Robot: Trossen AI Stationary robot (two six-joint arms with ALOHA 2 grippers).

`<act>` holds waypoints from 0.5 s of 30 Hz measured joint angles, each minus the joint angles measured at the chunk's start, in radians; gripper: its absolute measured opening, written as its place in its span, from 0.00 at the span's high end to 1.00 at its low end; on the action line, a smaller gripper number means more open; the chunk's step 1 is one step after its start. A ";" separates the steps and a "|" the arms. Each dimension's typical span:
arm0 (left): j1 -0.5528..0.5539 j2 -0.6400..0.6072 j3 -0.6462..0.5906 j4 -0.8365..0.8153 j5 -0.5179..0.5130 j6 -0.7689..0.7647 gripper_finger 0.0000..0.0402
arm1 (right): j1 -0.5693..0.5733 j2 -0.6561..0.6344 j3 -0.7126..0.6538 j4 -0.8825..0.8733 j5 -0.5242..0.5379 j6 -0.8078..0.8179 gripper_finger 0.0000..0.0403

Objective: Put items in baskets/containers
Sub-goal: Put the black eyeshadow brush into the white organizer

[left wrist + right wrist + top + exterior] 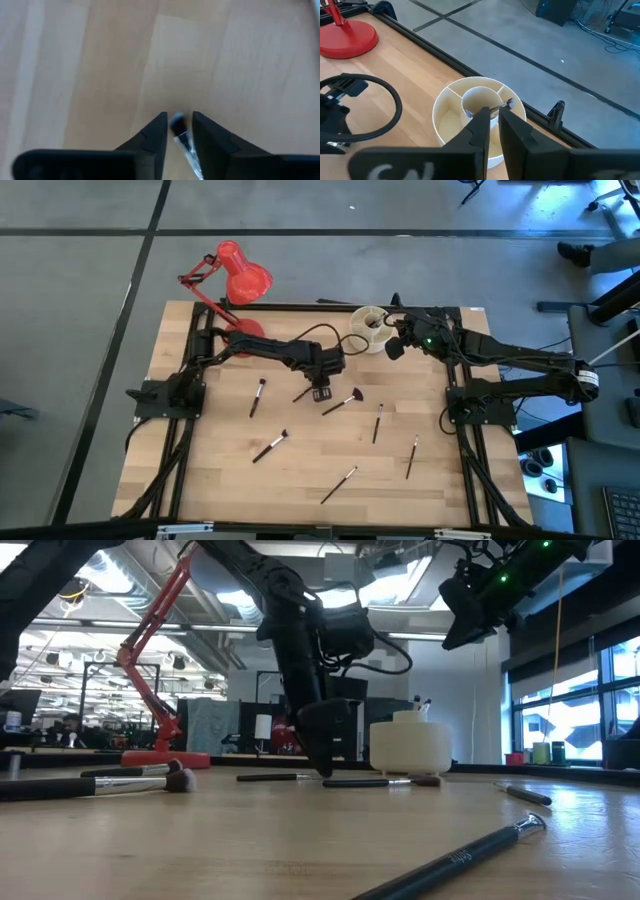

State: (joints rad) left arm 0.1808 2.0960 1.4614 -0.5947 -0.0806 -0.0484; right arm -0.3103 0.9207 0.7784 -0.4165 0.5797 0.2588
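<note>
At frame centre, the left tool straddles a light, slim, stiff, roll-prone makeup brush, fingers spread; best pinched mid-handle.

High: overhead, straight down, whole pale wooden table.
Low: tabletop level, facing room.
Wrists: close-up; right shares round cream-white divided cup w/ both.

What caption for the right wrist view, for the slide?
Right gripper hovers empty near the cream divided organiser, red lamp base beyond.
</note>
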 joint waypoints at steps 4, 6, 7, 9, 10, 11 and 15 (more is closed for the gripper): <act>-0.001 0.000 0.000 0.000 0.036 0.008 0.92 | 0.000 0.000 0.000 0.000 0.000 0.000 0.90; -0.001 0.000 0.000 -0.001 0.050 0.009 0.97 | 0.000 0.000 0.000 0.000 0.000 0.000 0.90; -0.001 0.000 0.000 -0.001 0.051 0.009 0.98 | 0.000 0.000 0.000 0.000 0.000 -0.001 0.90; -0.001 0.000 0.000 -0.003 0.049 0.010 0.99 | 0.000 0.000 0.000 0.000 0.000 -0.001 0.90; -0.001 0.000 0.000 -0.005 0.048 0.010 0.99 | 0.000 0.000 0.000 0.000 0.000 -0.001 0.90; -0.001 0.000 0.000 -0.005 0.045 0.011 0.99 | 0.000 0.000 0.000 0.000 0.000 -0.001 0.90; 0.000 -0.008 0.001 -0.004 -0.011 0.034 0.99 | 0.000 0.000 0.000 0.000 0.000 -0.001 0.90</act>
State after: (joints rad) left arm 0.1805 2.0878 1.4624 -0.5989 -0.0912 -0.0142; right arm -0.3103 0.9207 0.7784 -0.4166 0.5800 0.2578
